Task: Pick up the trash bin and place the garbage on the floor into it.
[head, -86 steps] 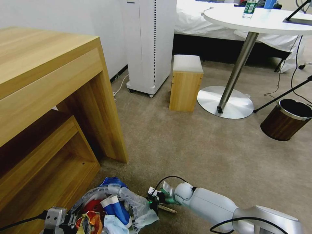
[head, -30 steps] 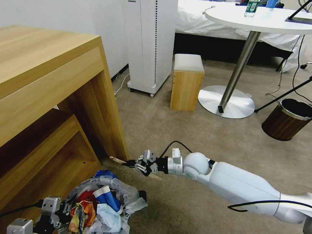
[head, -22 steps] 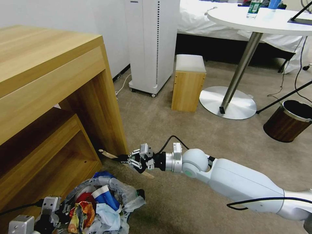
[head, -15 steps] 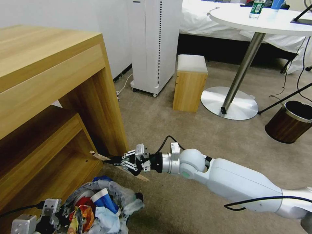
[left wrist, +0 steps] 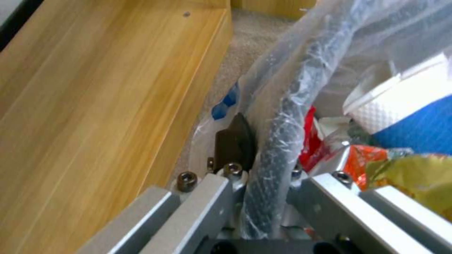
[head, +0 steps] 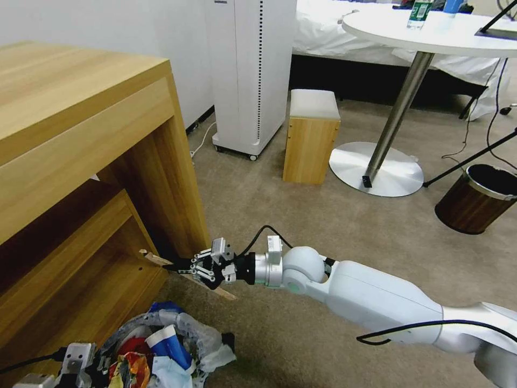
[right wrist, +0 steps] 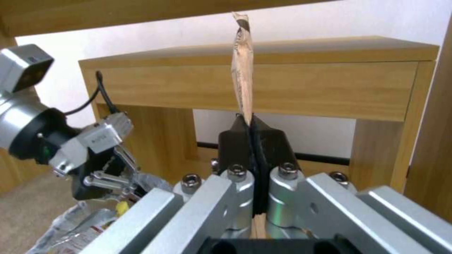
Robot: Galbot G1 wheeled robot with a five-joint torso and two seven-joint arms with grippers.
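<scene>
R claw [head: 177, 265] clamps wooden stick [head: 153, 258] above carpet floor [head: 334, 226], 12 o'clock of trash bin [head: 183, 328]; L claw [left wrist: 261, 197] clenched on bin rim.

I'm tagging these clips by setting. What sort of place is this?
Probably a hotel room or bedroom: a bed with white bedding at the back, a round white table, a wooden desk and carpeted floor.

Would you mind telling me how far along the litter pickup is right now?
Done: the trash bin already holds wrappers and a carton, and the left gripper clamps its rim. In hand: the right gripper pinches the wooden stick off the floor, beside the desk. Left: dropping the stick into the bin.
</scene>
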